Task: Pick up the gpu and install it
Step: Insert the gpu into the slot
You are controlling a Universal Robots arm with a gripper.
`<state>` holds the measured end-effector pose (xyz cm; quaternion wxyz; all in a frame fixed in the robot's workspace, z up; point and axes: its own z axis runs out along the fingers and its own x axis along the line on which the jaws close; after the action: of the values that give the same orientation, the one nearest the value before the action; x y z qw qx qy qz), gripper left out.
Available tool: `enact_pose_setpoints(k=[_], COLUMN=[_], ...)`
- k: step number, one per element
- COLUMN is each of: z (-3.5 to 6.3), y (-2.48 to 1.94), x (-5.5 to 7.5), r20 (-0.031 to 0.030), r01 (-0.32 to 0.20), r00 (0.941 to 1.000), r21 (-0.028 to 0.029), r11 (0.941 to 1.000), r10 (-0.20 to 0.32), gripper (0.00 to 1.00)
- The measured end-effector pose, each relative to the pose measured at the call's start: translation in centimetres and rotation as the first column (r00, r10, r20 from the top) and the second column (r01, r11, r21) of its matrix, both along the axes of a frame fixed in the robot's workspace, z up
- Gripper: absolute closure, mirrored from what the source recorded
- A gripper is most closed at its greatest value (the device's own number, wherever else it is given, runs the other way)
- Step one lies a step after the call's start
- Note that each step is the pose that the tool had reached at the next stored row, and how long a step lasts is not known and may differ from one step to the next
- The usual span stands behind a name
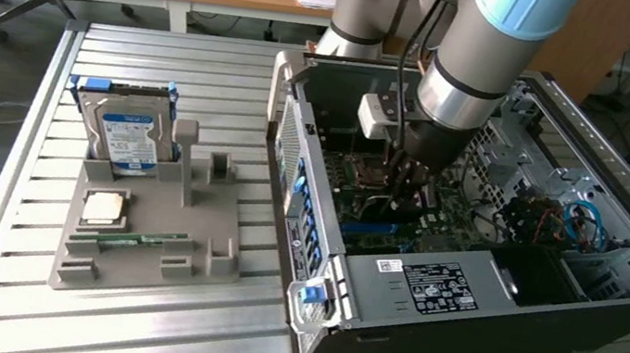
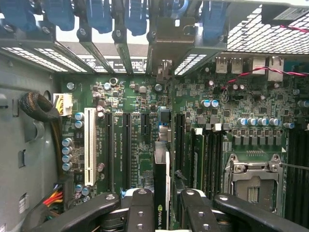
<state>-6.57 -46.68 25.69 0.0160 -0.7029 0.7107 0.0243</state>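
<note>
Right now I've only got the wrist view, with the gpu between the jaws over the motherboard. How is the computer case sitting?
Observer: The case lies on its side on a slatted metal table, open side up.
Operator: The gpu is here with me. What's outside the case?
Observer: A grey parts holder sits at the exterior view's left of the case, a blue-labelled hard drive standing upright in it.
Operator: Anything lying flat?
Observer: A green memory stick and a square chip lie flat on that holder.

Blue-labelled hard drive point(image 1: 127, 137) upright in grey holder point(image 1: 178, 212); memory stick point(image 1: 130, 241), possibly CPU point(image 1: 101, 207), flat.
</note>
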Motion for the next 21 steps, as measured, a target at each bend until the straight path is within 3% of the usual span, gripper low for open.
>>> enact_pose_setpoints(k=[21], z=[-0.3], y=[-0.01], x=[-0.01], r20=[-0.0002], r01=[0.0], r00=[1.0], r21=[-0.0005], r11=[1.0], r10=[0.0], gripper=[0.74])
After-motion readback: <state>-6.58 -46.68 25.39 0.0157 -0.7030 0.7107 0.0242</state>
